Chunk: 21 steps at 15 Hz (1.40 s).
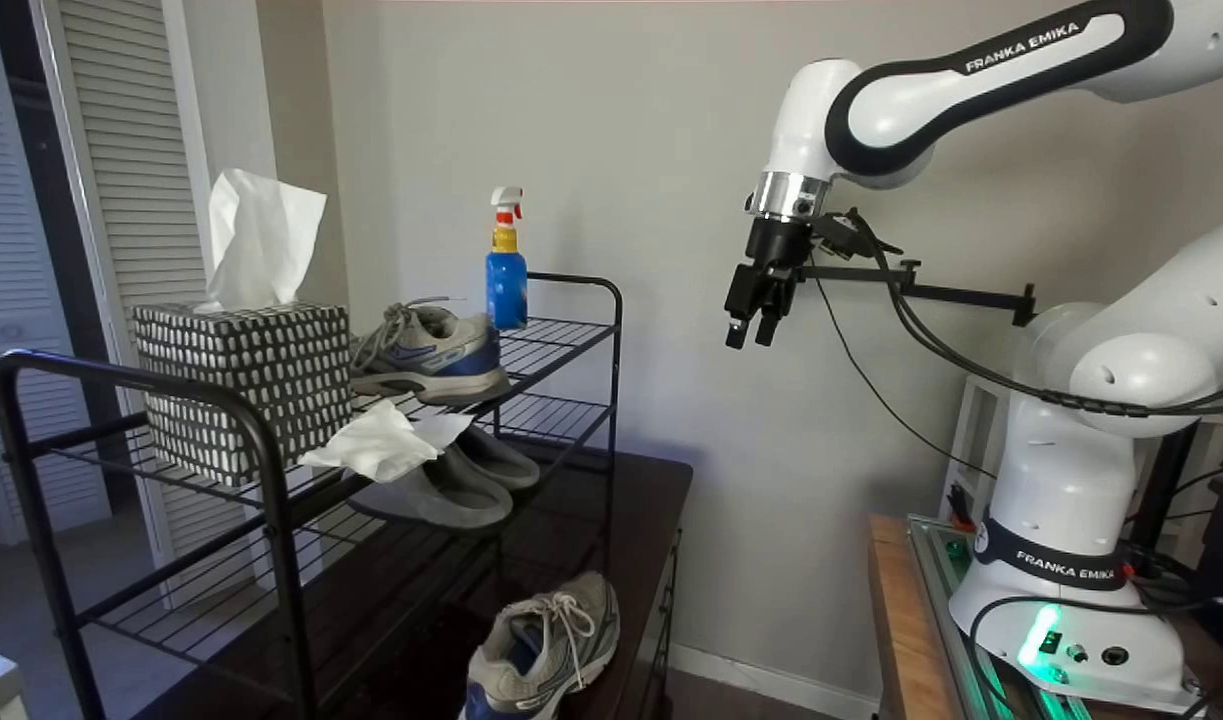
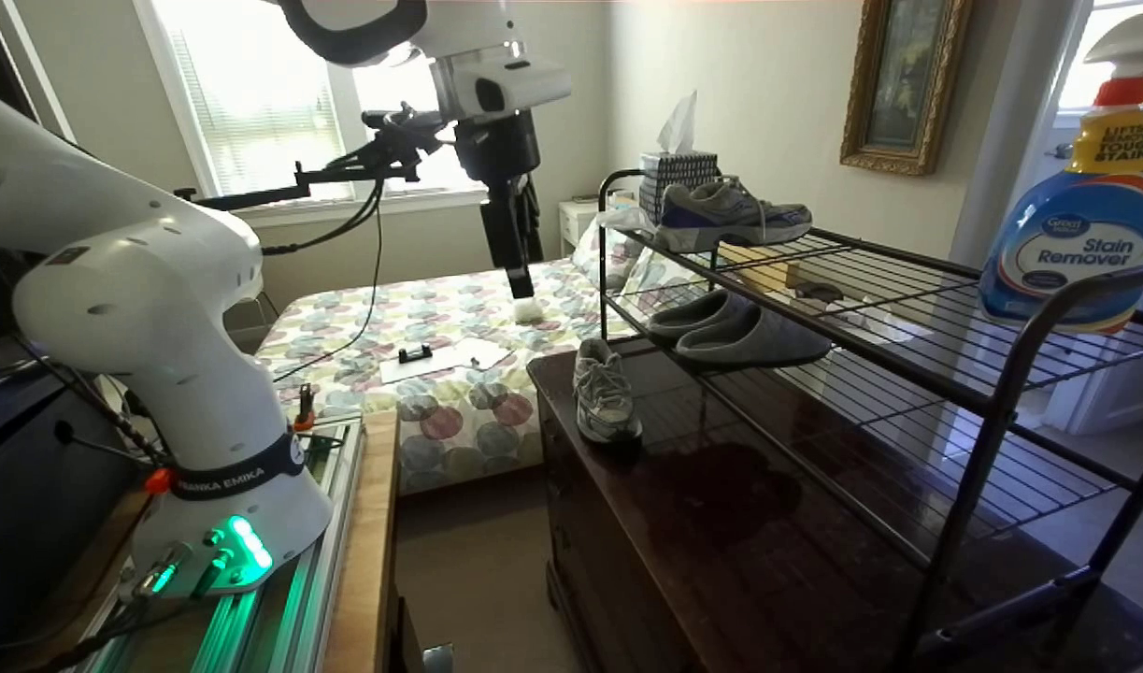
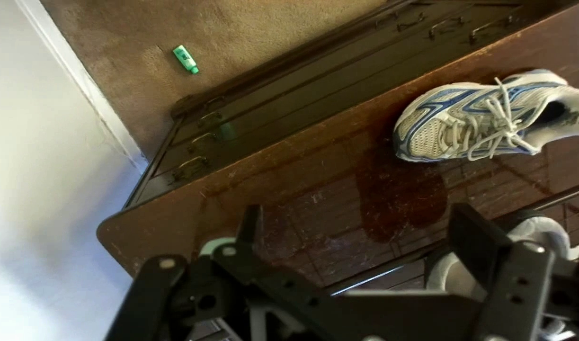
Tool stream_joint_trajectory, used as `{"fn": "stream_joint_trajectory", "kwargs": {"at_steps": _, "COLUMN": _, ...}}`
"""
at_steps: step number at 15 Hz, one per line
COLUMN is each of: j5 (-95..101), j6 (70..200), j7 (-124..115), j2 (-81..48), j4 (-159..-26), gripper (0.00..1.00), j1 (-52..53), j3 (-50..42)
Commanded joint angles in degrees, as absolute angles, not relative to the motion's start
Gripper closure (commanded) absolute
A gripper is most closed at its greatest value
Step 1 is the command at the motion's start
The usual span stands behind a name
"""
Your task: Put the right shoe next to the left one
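One grey-white sneaker, which looks like the right shoe (image 1: 431, 350), sits on the rack's top shelf beside the tissue box; it also shows there in an exterior view (image 2: 730, 217). It is out of the wrist view. The matching sneaker, which looks like the left one (image 2: 606, 393), stands upright on the dark dresser top; it also shows in an exterior view (image 1: 551, 645) and at the right of the wrist view (image 3: 483, 121). My gripper (image 1: 751, 333) hangs in the air above rack height, apart from both shoes. In the wrist view its fingers (image 3: 357, 213) are wide apart with nothing between them.
The black wire rack (image 1: 281, 520) stands on the dresser (image 2: 683, 561). A patterned tissue box (image 1: 241, 390) and a blue spray bottle (image 1: 506, 280) flank the top-shelf sneaker. Loose tissue (image 1: 391, 445) hangs at the shelf edge. Grey slippers (image 2: 749, 332) lie on the lower shelf.
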State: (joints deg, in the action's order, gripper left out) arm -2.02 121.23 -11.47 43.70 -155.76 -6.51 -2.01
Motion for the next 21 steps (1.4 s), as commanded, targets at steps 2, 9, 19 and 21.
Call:
{"fn": "stream_joint_trajectory", "kwargs": {"at_steps": 2, "j5": -2.2, "j6": 124.9, "j7": -19.1, "j2": 44.2, "j4": -158.0, "gripper": 0.00, "j1": -7.2, "j3": 2.8}}
{"fn": "stream_joint_trajectory", "kwargs": {"at_steps": 9, "j5": -3.3, "j6": 128.8, "j7": -30.4, "j2": 42.9, "j4": -157.5, "gripper": 0.00, "j1": -8.8, "j3": 8.4}}
{"fn": "stream_joint_trajectory", "kwargs": {"at_steps": 19, "j5": -20.4, "j6": 129.2, "j7": -47.9, "j2": 23.4, "j4": -154.4, "gripper": 0.00, "j1": 4.4, "j3": 14.5}}
{"fn": "stream_joint_trajectory", "kwargs": {"at_steps": 21, "j5": -26.3, "j6": 134.7, "j7": -48.4, "j2": 18.9, "j4": -153.8, "gripper": 0.00, "j1": 6.6, "j3": 14.3}}
